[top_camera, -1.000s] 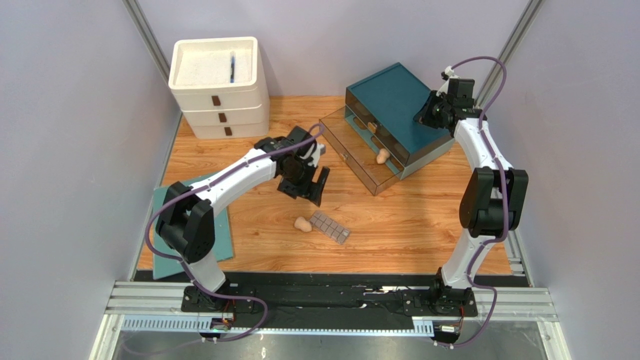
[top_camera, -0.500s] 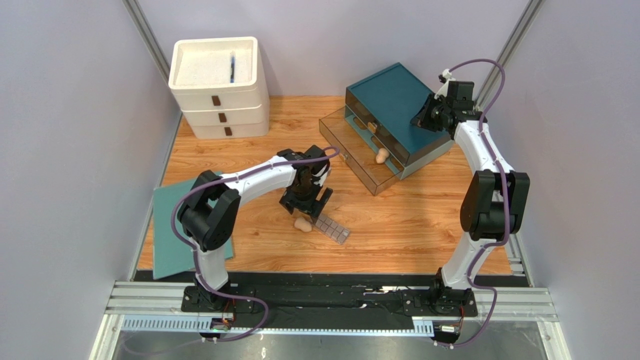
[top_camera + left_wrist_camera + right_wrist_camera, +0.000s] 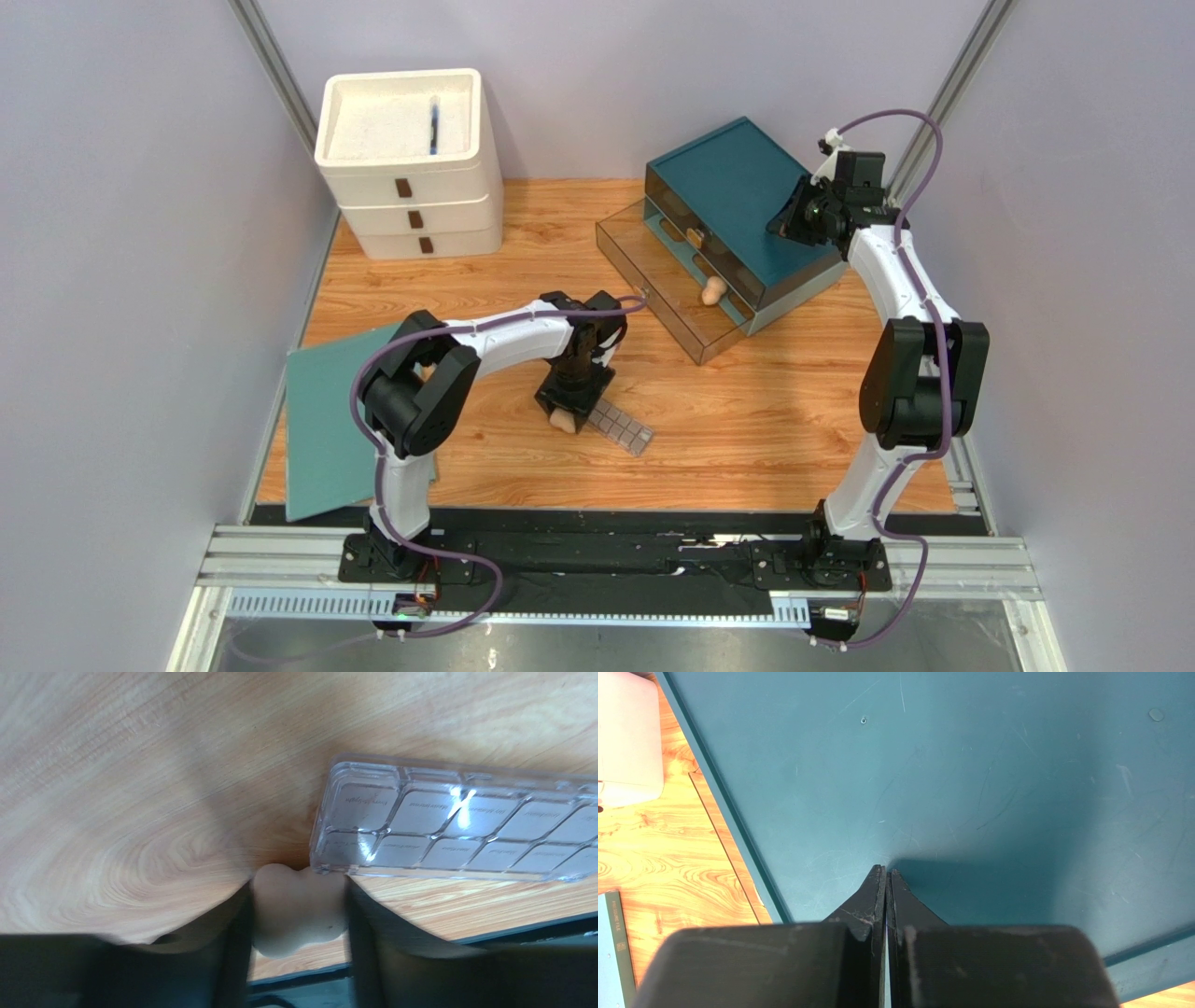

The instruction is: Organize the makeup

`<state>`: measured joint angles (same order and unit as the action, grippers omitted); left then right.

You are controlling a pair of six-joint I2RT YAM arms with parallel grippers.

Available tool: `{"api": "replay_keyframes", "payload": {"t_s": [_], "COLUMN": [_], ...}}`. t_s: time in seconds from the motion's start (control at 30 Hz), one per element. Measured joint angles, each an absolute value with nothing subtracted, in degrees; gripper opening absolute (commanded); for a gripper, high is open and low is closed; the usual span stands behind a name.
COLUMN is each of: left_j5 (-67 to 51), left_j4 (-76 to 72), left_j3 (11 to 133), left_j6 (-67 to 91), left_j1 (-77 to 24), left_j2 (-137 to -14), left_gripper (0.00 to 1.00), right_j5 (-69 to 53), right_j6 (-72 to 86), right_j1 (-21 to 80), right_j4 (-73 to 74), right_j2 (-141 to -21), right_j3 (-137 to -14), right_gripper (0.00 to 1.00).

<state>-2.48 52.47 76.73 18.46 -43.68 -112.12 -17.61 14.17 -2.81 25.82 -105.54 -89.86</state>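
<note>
- Saw plain beige on the sponge (image 3: 298,910).
- Found grey-brown squares gridded across the palette (image 3: 456,836).
- Noted orange wood grain on the table (image 3: 758,406).
- Saw teal on the cabinet (image 3: 948,777).

— Where does your top view sit?

— Above and behind the arm bases. It looks down and forward over the whole wooden table (image 3: 786,420), so you see both arms from far off.

— And your left wrist view?

— It's very close, low over the wood. It faces past the left fingers (image 3: 210,973) at the beige sponge (image 3: 298,913) and the gridded palette (image 3: 456,829). Your top view shows those same two, small, near the table's middle.

— The right wrist?

— Close above the teal cabinet (image 3: 983,777), facing its top along the right fingers (image 3: 868,906), with a strip of wood at the left edge. Your top view has that cabinet at the back, just right of centre.
</note>
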Motion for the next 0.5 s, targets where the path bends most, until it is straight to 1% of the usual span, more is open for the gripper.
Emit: {"api": "replay_keyframes", "payload": {"t_s": [0.03, 0.07, 0.3, 0.5], "left_j5": [-2.52, -2.52, -0.62, 1.83], "left_j4": [52.51, 52.71, 55.13, 57.28], "left_j3": [76.73, 76.73, 79.53, 88.40], "left_j6": [18.83, 18.98, 19.66, 20.29], "left_j1": [-43.66, -43.64, -43.79, -43.72], "left_j2": [-112.22, -112.29, -113.14, -112.60], "left_gripper": [0.13, 0.00, 0.00, 0.00], "right_j5": [-17.61, -17.61, -17.63, -17.63], "right_j6": [14.11, 14.11, 14.11, 14.11], "right_j1": [-2.81, -2.81, -2.81, -2.81], "right_j4": [25.82, 25.82, 25.80, 25.80], "right_j2": [-105.54, -105.54, -105.54, -105.54], "right_j3": [-89.86, -89.86, -89.84, -89.84], "right_gripper": [0.00, 0.00, 0.00, 0.00]}}
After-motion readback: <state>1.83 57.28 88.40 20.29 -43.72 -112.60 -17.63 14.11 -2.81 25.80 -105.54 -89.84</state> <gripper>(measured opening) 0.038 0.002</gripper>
